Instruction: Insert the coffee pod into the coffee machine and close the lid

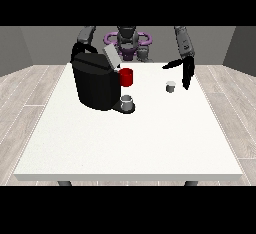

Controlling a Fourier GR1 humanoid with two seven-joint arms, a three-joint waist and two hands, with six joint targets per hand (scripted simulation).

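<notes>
The coffee machine (pixel 95 84) stood toward the tabletop's (pixel 125 148) far left corner, its grey lid (pixel 111 57) tilted up and open; a red pod holder jutted from its front, and a grey cup (pixel 128 102) rested on its drip base; the coffee pod (pixel 171 86), small and pale, lay on the tabletop near the far right edge, apart from the machine; the hand at the view's right (pixel 187 74) hung just beside the pod, fingers straight and pointing down, thumb spread wide, holding nothing; the other hand was hidden behind the machine, so its fingers could not be told.
</notes>
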